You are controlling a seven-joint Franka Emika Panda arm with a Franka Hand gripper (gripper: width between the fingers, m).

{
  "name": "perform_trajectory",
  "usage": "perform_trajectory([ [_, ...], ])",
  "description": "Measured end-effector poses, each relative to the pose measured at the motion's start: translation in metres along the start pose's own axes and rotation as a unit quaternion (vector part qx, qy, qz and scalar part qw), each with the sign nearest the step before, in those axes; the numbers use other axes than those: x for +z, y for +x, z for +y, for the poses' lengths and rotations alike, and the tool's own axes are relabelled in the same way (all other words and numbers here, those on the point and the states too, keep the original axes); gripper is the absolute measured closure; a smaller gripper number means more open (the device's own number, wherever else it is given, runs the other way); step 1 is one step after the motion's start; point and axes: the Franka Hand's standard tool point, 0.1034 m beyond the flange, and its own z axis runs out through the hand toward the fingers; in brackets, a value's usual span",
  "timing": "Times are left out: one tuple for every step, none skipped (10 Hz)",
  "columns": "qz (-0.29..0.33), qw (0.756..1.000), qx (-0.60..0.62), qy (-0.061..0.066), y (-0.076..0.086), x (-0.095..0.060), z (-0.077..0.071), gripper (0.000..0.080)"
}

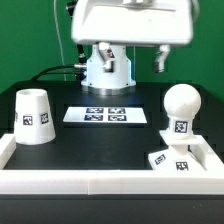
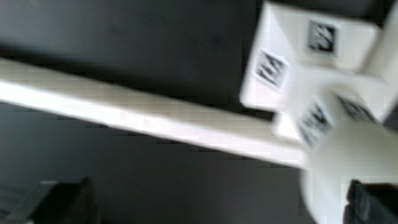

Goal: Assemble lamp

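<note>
The round bulb (image 1: 181, 105) stood up on its short stem, on top of the flat square base (image 1: 172, 160). The base lay in the near corner of the bench, on the exterior view's right, close to the white wall (image 1: 100, 183) that ran along the near edge. The cup-like shade (image 1: 34, 115) stood by itself near the bench edge on the exterior view's left, wide end down. It was well apart from the bulb and base. The marker board (image 1: 108, 115) lay flat in the middle of the bench, between the shade and the bulb, touching neither.

The arm (image 1: 130, 20) hung high over the near part of the bench. The gripper could be seen in the exterior view. The wrist view was blurry. It showed the bulb (image 2: 347, 150) and the base (image 2: 302, 60) from above, with the white wall (image 2: 125, 105) beside them. The gripper was open and held nothing.
</note>
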Motion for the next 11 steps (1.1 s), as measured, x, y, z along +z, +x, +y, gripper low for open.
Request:
perform_trajectory([
  [-0.011,1.0,0.008,0.001,-0.007,0.008,0.008,0.0101],
  [-0.036,0.999,0.022,0.01,-0.009,0.017,0.005,0.0101],
  [-0.052,0.998,0.022,0.018,0.0,0.02,0.0,0.0101],
  [-0.046,0.999,0.019,0.015,0.002,0.019,0.002,0.0101],
  [-0.048,0.999,0.019,0.016,0.0,0.021,0.001,0.0101],
  [-0.048,0.999,0.019,0.016,0.0,0.021,0.001,0.0101],
  [-0.048,0.999,0.019,0.016,0.0,0.021,0.001,0.0101],
  [-0.048,0.999,0.01,0.016,-0.003,0.021,0.004,0.0101],
  [-0.048,0.999,-0.012,0.017,-0.015,0.021,0.014,0.0101],
  [-0.054,0.998,-0.015,0.016,-0.033,0.022,0.027,0.0101],
  [-0.058,0.998,-0.019,0.016,-0.049,0.02,0.037,0.0101],
])
